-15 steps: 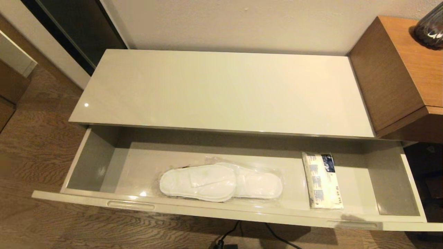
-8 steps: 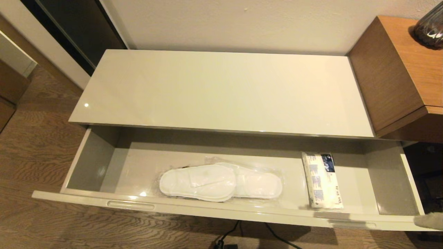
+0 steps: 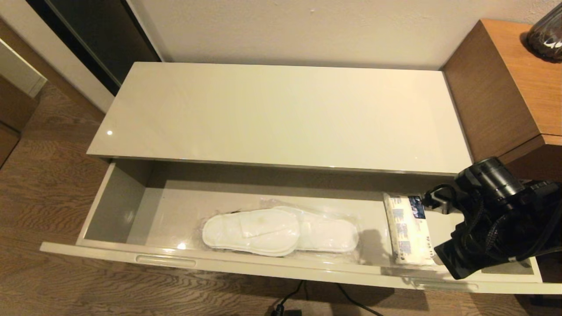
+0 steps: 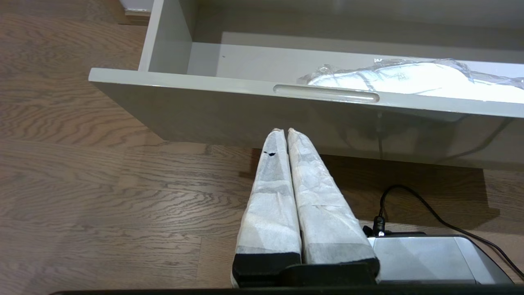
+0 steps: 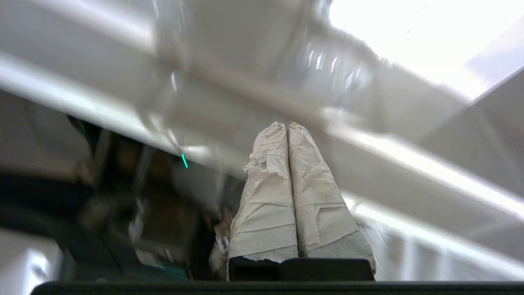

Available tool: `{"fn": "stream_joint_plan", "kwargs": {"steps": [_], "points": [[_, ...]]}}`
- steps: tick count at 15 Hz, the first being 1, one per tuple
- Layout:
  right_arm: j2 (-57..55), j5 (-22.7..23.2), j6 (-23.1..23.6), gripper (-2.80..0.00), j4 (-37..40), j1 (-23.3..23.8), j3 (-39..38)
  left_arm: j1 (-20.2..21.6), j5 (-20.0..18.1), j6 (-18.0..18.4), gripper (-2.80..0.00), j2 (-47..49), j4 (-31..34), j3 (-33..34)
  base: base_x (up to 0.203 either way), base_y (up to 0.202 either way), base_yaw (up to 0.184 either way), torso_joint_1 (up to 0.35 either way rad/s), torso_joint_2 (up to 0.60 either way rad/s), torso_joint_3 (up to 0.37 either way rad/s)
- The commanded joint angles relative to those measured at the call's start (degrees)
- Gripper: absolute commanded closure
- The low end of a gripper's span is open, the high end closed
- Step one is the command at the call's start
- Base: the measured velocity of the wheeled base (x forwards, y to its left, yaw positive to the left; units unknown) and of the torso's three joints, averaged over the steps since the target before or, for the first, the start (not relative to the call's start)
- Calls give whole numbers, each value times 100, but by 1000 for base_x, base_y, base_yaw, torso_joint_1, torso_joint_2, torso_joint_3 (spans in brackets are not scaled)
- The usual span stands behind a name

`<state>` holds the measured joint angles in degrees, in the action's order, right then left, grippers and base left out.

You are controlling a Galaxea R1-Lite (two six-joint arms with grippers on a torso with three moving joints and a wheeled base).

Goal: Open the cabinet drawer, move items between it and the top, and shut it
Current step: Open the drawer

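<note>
The cabinet drawer (image 3: 118, 206) stands pulled out below the bare cream top (image 3: 285, 114). Inside lie wrapped white slippers (image 3: 281, 230) in the middle and a white tissue pack (image 3: 408, 228) with blue print toward the right end. My right arm (image 3: 496, 219) hangs over the drawer's right end, just right of the tissue pack and covering its near corner. Its paper-wrapped gripper (image 5: 287, 123) is shut and empty, seen against blurred pale surfaces. My left gripper (image 4: 284, 130) is shut and empty, low above the floor before the drawer front, below its left recess (image 4: 326, 93). The slippers (image 4: 409, 78) show past the rim.
A taller brown wooden unit (image 3: 513, 87) adjoins the top on the right, with a dark vase (image 3: 546, 37) on it. A black cable (image 3: 298, 298) lies on the wood floor under the drawer front. A dark doorway (image 3: 96, 39) is at the back left.
My right arm has come down from the lower right edge of the head view and now hangs over the drawer's right end. The slippers, tissue pack and left arm have not moved.
</note>
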<state>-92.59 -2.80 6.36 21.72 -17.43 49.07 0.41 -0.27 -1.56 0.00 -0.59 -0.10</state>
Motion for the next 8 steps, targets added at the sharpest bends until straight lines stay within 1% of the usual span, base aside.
{"fn": "stream_joint_plan", "kwargs": {"steps": [1, 2, 3, 4, 6, 8], "points": [[128, -413, -122, 0, 449, -470, -69, 2, 0, -2, 0, 0, -2, 1, 0, 0, 0, 0, 0, 0], [341, -717, -284, 0, 646, -680, -81, 2, 0, -2, 0, 0, -2, 1, 0, 0, 0, 0, 0, 0], [494, -1045, -385, 0, 866, -771, -47, 2, 0, -2, 0, 0, -2, 1, 0, 0, 0, 0, 0, 0], [648, -1275, -390, 0, 1115, -813, 41, 2, 0, -2, 0, 0, -2, 1, 0, 0, 0, 0, 0, 0], [796, -1484, -370, 0, 1621, -857, 414, 2, 0, -2, 0, 0, -2, 1, 0, 0, 0, 0, 0, 0], [801, -1503, -387, 0, 2283, -959, 952, 2, 0, -2, 0, 0, -2, 1, 0, 0, 0, 0, 0, 0]]}}
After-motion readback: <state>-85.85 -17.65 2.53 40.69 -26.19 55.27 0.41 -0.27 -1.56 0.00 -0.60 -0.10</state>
